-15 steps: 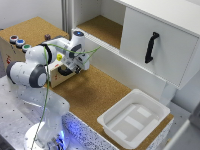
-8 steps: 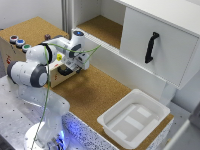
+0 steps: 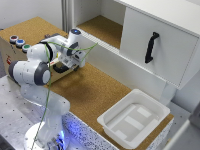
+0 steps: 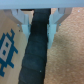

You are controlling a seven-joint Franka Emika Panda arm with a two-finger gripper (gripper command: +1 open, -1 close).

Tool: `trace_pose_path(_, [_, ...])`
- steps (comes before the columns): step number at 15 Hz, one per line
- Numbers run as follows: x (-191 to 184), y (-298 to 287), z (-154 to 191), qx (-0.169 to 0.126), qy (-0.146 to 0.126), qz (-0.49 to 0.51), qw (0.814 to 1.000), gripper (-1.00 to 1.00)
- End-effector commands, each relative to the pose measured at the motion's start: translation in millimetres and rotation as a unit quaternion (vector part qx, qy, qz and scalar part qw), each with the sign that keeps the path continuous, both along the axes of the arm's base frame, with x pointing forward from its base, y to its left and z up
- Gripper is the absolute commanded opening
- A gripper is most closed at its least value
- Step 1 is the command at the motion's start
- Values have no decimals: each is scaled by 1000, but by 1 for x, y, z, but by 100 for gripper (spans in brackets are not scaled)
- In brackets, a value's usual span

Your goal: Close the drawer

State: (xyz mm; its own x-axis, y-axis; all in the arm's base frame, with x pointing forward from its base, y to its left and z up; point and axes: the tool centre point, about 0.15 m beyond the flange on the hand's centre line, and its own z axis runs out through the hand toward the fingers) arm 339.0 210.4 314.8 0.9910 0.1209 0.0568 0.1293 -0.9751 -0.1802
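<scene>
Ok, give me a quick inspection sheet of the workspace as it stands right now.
Surface: cork-topped table; a perforated metal base holds the arm.
Job's things: drawer of the wooden box, mostly hidden behind the arm in the exterior view; its dark handle shows in the wrist view.
Clutter: white plastic tray, nothing seen inside.
Gripper: gripper at the drawer front, fingers either side of the handle, closed on it.
Cables: thin green cable running along the arm.
Surroundings: white cabinet door with a black handle; coloured buttons on top of the box.
</scene>
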Motion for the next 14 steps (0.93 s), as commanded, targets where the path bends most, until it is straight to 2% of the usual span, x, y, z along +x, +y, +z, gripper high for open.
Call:
trace_pose_path(1, [-19,81,-29,-32,24,18,999,-100])
trace_pose_path(4, [-20,104,-23,-36,13,10,999,-100])
trace_pose_path(9, [-36,137,-3,-12,2,0,1000,-100])
trace_pose_path(10, [-41,140,3,-9,0,-6,1000,100])
trace_pose_path(14, [-65,127,48,11,-42,-38,998,100])
